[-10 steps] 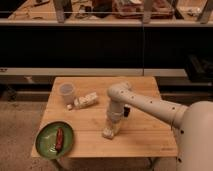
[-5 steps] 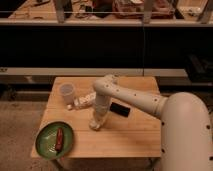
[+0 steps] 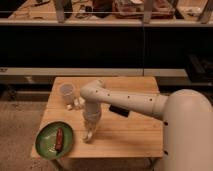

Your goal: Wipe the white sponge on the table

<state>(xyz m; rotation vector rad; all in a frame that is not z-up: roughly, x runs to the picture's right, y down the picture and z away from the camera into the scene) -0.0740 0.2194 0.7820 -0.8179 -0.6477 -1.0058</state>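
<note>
My gripper (image 3: 89,131) points straight down at the front left part of the light-wood table (image 3: 130,132), just right of the green plate. It is shut on the white sponge (image 3: 87,136), a small pale block at its tip that is held a little above the tabletop. The white arm reaches in from the right and crosses over the middle of the table, hiding part of what lies behind it.
A green plate (image 3: 50,144) with a red item (image 3: 59,138) sits at the front left corner. A pale cup (image 3: 66,93) stands at the back left, with a pale pack (image 3: 79,103) and a tiny white cube (image 3: 69,106) beside it. A black object (image 3: 119,110) lies mid-table.
The gripper has moved leftward above the table with the sponge, from right of the middle to a spot next to the green plate. The other objects have stayed put.
</note>
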